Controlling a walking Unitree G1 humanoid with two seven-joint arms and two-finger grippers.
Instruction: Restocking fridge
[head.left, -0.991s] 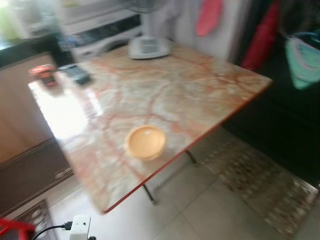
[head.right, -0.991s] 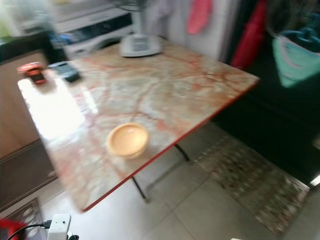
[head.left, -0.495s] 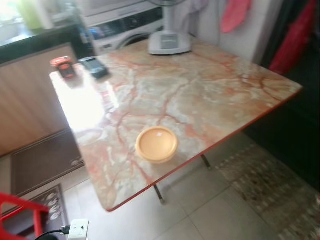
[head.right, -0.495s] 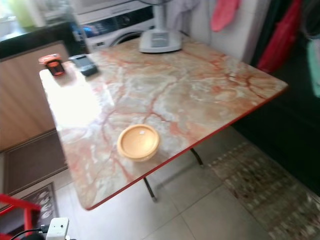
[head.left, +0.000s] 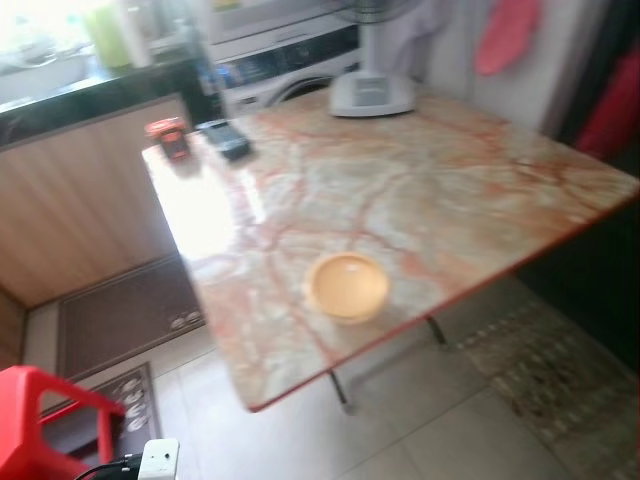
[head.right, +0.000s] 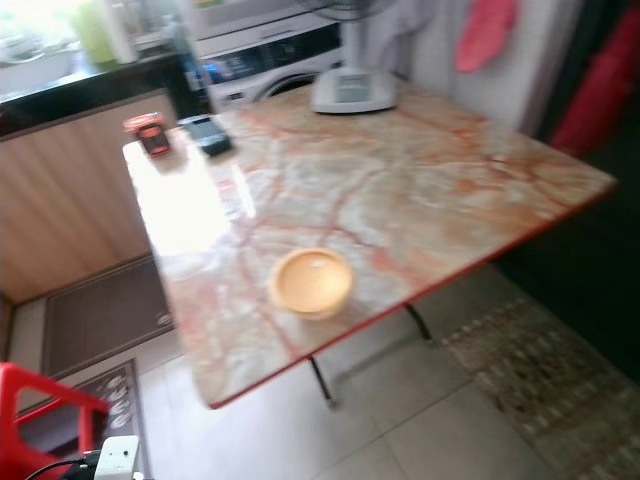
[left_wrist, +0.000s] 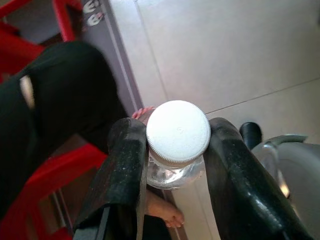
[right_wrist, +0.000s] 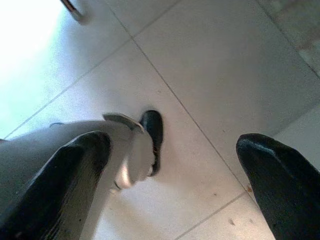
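Note:
In the left wrist view my left gripper (left_wrist: 176, 165) is shut on a clear bottle with a white ribbed cap (left_wrist: 178, 131), hanging over the tiled floor. My right gripper (right_wrist: 175, 170) stands open over the pale floor tiles, with nothing between its fingers (right_wrist: 75, 165). A shallow yellow bowl (head.left: 346, 286) sits near the front edge of the marble-patterned table (head.left: 430, 190).
A fan base (head.left: 372, 94), a dark phone (head.left: 229, 143) and a small red object (head.left: 168, 132) lie at the table's far side. A red plastic stool (head.left: 40, 420) stands at the lower left beside a dark mat (head.left: 120, 320). A patterned rug (head.left: 560, 380) lies to the right. A person's bare foot (left_wrist: 162, 212) shows below the bottle.
The whole head view has shifted, so table and bowl now sit further right and more of the red stool has come into sight at the lower left. Nothing on the table has moved.

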